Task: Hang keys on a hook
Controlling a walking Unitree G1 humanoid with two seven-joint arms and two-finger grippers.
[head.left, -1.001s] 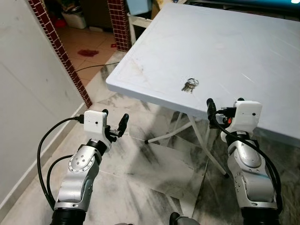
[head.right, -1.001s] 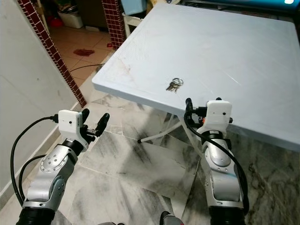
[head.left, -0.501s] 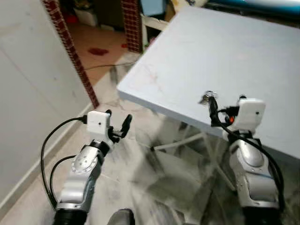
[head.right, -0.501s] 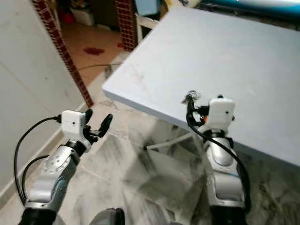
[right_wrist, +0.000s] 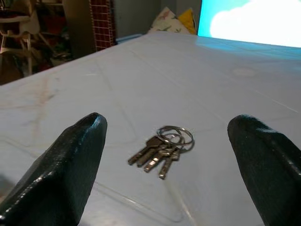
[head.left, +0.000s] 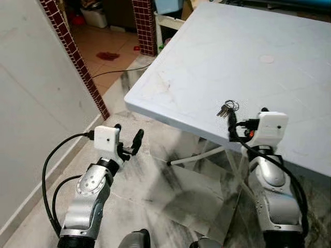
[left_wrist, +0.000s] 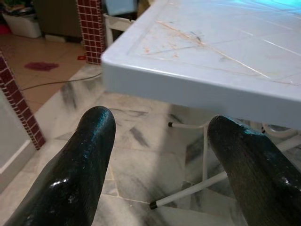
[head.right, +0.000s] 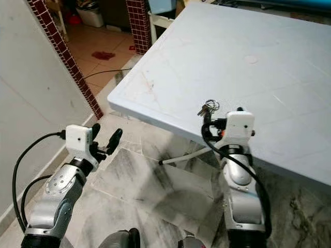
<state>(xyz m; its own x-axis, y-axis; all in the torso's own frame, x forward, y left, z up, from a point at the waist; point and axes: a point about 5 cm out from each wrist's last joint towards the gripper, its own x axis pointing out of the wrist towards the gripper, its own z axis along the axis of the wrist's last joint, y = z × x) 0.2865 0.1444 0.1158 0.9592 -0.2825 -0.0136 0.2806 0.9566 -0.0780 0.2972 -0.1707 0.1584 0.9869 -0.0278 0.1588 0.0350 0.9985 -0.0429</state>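
A bunch of silver keys (head.left: pixel 226 108) on a ring lies on the white plastic table (head.left: pixel 217 57), close to its near edge. My right gripper (head.left: pixel 248 114) is open, held just above the table edge with the keys (right_wrist: pixel 162 148) a short way in front of its fingers (right_wrist: pixel 70 165). My left gripper (head.left: pixel 128 138) is open too, hanging over the floor to the left of the table, its fingers (left_wrist: pixel 80 169) facing the table's corner (left_wrist: pixel 141 70).
A white wall (head.left: pixel 36 119) runs along my left, ending at a red brick pillar (head.left: pixel 72 57). Beyond it lie an orange tiled floor and a black cable (head.left: pixel 111 72). White folding table legs (head.left: pixel 207 155) stand on the marble floor (head.left: pixel 176 191). A white chair (head.left: pixel 168 23) stands behind the table.
The camera has come closer to the table. My right gripper now sits right behind the keys, which were farther ahead of it a second ago. Both grippers stay open.
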